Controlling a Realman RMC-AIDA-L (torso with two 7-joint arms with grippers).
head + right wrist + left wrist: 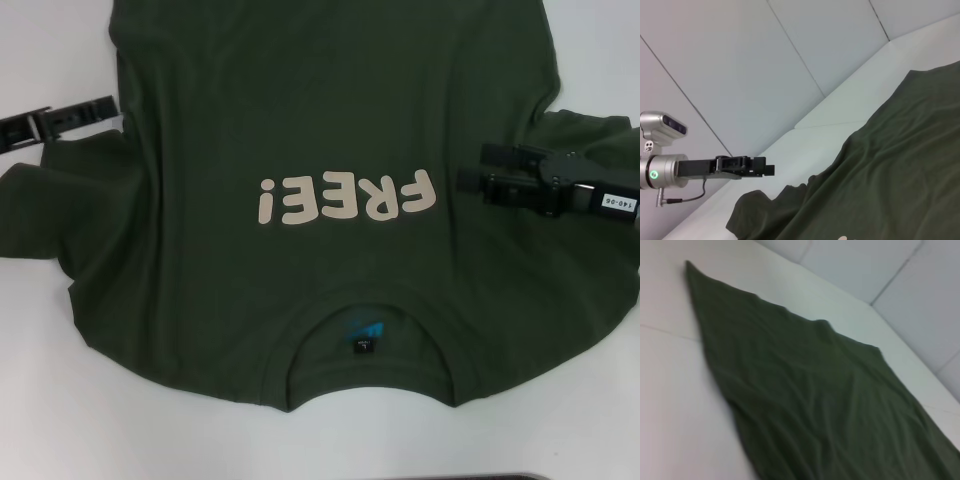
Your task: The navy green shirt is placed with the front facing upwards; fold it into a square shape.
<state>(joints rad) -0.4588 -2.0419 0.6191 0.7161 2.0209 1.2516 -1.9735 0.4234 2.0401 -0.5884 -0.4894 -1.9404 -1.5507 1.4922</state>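
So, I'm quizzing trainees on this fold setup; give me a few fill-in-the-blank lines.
1. The pale letters on the navy green shirt spell ____.
2. The neck label sits inside the ____.
3. The right claw hovers over the shirt's ____ sleeve.
4. The left claw is by the ____ sleeve.

Missing: FREE!; collar; right; left

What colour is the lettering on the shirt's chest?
Pale pinkish-cream block lettering on the dark olive-green cotton shirt; clearest in the head view.
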